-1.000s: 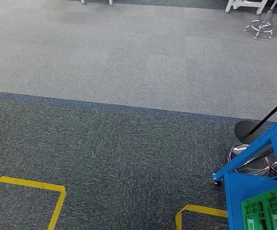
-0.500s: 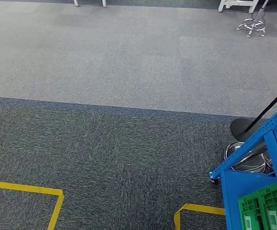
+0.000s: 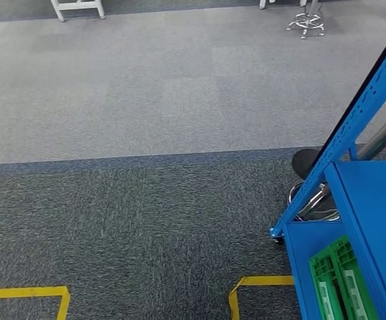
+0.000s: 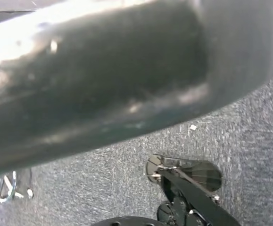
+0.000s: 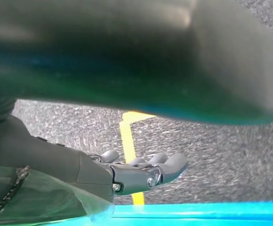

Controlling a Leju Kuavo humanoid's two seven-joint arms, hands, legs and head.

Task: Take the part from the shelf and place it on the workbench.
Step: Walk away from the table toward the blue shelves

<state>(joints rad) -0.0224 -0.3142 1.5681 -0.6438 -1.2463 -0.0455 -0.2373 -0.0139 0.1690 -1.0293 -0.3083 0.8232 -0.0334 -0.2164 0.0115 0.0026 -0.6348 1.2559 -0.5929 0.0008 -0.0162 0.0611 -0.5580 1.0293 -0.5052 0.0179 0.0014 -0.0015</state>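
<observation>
Faced grey carpet, blue steel shelf [image 3: 367,200] at right | part unidentified, maybe in green plastic crates [image 3: 339,287] | right hand [image 5: 142,172] hung empty, fingers loosely extended, for walking | left hand: couldn't tell

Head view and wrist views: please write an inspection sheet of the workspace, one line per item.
Surface: grey carpet, darker band nearer, yellow tape marks on it.
Job's things: blue shelf at right; green crates on its lower level; part and workbench not identified.
Clutter: round black base and chrome stool base behind the shelf.
Hands: right hand holds nothing, fingers extended; left hand cannot be made out.
Cables: nothing seen.
Surroundings: white furniture legs and a chrome stool base far off.
</observation>
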